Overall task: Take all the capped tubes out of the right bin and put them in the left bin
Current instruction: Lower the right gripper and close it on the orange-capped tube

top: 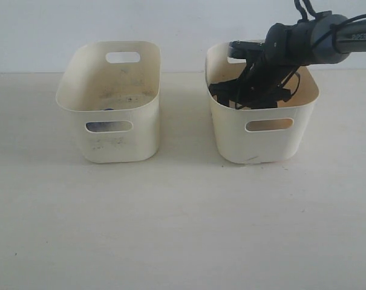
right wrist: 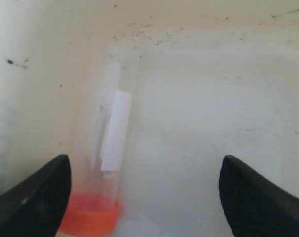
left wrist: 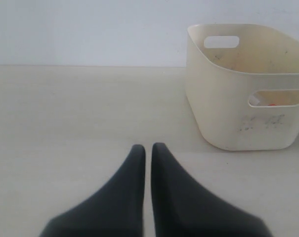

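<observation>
The right gripper (right wrist: 145,163) hangs inside the yellowish cream plastic right bin (top: 231,145), its black fingers spread wide and gripping nothing. Between them, close to one finger, a clear plastic capped tube (right wrist: 112,143) with an orange-red cap lies flat on the bin floor. The left gripper (left wrist: 148,148), fingers almost together and empty, hovers over the pale beige table (top: 183,229) near the smudged, paler cream left bin (top: 119,148). A plain white wall (top: 170,24) stands behind.
</observation>
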Robot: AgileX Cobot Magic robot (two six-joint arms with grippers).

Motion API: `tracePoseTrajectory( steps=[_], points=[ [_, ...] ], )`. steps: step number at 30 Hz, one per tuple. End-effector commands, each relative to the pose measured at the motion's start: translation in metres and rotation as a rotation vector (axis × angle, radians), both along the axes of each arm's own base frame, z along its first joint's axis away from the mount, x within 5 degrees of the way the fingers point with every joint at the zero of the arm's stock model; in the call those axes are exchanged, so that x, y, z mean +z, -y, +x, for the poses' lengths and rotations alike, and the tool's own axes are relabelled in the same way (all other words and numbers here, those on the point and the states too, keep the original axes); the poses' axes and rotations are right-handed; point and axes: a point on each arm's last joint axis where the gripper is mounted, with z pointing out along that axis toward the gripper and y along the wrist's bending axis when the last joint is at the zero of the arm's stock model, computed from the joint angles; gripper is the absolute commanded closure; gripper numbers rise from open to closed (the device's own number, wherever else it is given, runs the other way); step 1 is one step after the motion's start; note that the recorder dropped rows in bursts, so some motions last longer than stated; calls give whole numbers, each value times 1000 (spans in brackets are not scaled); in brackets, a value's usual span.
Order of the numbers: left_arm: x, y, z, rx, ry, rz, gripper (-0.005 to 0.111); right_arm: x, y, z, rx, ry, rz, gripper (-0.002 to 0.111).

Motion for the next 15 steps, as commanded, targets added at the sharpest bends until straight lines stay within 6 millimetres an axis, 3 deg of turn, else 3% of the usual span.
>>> tracePoseTrajectory(
  steps=[1,12,15],
  points=[
    [-1,0,0,-4,1,-11,103,-15,-7,-6,37,-52,-18,33],
    [-1,0,0,-4,1,-11,103,-14,-9,-6,48,-51,-4,33],
    [-1,0,0,-4,1,-11,103,-16,-5,-9,84,-76,-66,44]
  ],
)
